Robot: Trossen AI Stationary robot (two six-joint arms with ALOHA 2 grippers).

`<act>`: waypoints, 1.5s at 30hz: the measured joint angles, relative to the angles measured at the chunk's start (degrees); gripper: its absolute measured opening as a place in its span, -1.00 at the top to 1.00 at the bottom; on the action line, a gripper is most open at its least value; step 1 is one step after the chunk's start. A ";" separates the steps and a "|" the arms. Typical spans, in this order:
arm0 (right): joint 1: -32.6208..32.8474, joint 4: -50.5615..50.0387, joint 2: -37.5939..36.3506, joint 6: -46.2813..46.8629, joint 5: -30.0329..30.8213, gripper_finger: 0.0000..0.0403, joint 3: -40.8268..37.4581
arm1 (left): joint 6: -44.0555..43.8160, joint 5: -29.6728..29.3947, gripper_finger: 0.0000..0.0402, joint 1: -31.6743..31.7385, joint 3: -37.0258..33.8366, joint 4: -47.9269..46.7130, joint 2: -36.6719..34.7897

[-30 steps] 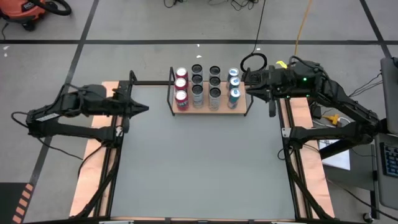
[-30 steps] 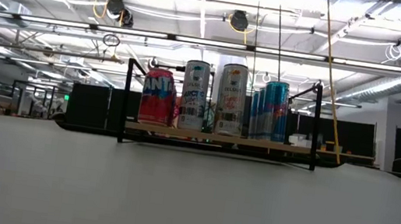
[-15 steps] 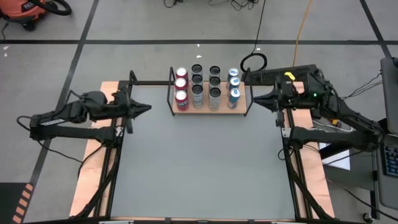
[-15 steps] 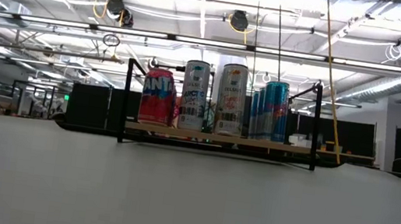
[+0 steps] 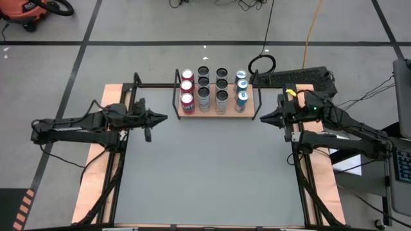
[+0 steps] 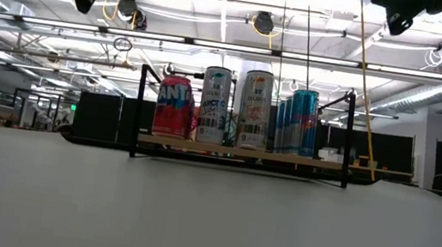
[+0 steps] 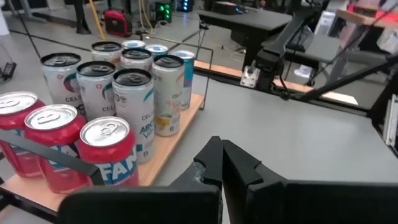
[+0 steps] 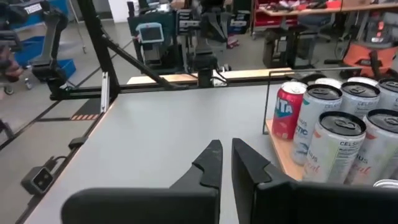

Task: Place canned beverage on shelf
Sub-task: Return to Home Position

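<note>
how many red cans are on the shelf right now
3, in one column at the shelf's left end, seen from above: rear red can, middle red can, front red can. None appears hidden.

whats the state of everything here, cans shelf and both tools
red cans: three upright, shelf's left end
silver cans: six upright, two middle rows
blue cans: three upright, right end
shelf: far side of the table, holding twelve cans
left tool: shut, empty, left of the shelf
right tool: shut, empty, right of the shelf

Glossy metal cans (image 7: 134, 106), light-wood shelf (image 7: 178, 139)
</note>
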 joint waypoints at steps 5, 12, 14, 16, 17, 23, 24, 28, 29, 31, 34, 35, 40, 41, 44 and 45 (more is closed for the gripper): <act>0.00 5.68 -0.68 -0.12 -0.05 1.00 -3.96 | -1.75 -0.79 0.99 -0.04 -2.57 2.76 0.11; 0.00 8.34 -0.72 -6.76 0.57 1.00 -7.70 | 1.52 -0.79 0.99 0.00 -4.83 2.54 0.02; 0.00 8.41 -0.55 -7.95 2.89 1.00 -8.78 | 2.89 -0.79 0.99 0.00 -5.30 2.52 0.02; 0.00 8.55 -0.55 -6.08 6.21 1.00 -10.04 | 4.39 -0.78 0.99 0.00 -5.89 2.75 0.01; 0.00 8.63 -0.56 -4.18 7.98 1.00 -10.79 | 4.64 -0.86 0.99 0.00 -6.28 3.35 0.02; 0.51 10.89 -0.57 -1.91 10.54 1.00 -15.40 | 6.13 -1.95 0.99 0.00 -8.94 12.24 -0.02; 1.08 13.16 -0.57 -2.83 10.59 1.00 -16.84 | 6.47 -1.95 0.99 0.00 -9.44 12.22 -0.02; 4.08 25.69 -0.53 -5.25 10.70 1.00 -24.94 | 7.49 -1.95 0.99 -0.04 -12.24 13.19 0.07; 4.90 29.11 -0.52 -5.20 10.87 1.00 -27.11 | 7.29 -1.91 0.99 -0.06 -12.94 14.13 0.09; 6.62 34.68 -0.53 -3.94 12.51 1.00 -30.44 | 6.18 -1.58 0.99 -0.22 -13.49 14.95 0.09; 9.62 38.90 -0.55 -2.38 16.01 1.00 -33.21 | 7.33 -1.20 0.99 -1.11 -13.47 15.31 0.02; 10.70 38.97 -0.56 -2.63 16.82 1.00 -33.65 | 8.33 -0.92 0.99 -1.36 -13.47 15.29 0.00; 15.07 39.03 -0.53 -5.05 18.38 1.00 -34.67 | 8.32 4.15 0.99 -1.63 -13.46 16.11 -0.04; 15.63 39.01 -0.55 -5.27 18.29 1.00 -34.67 | 7.17 4.87 0.99 -1.77 -13.45 16.04 -0.07; 17.03 38.87 -0.57 -5.50 18.17 1.00 -34.67 | 7.28 4.96 0.99 -2.20 -13.45 15.92 0.03; 17.38 38.75 -0.57 -5.56 18.13 1.00 -34.67 | 8.39 4.96 0.99 -2.32 -13.45 16.07 0.04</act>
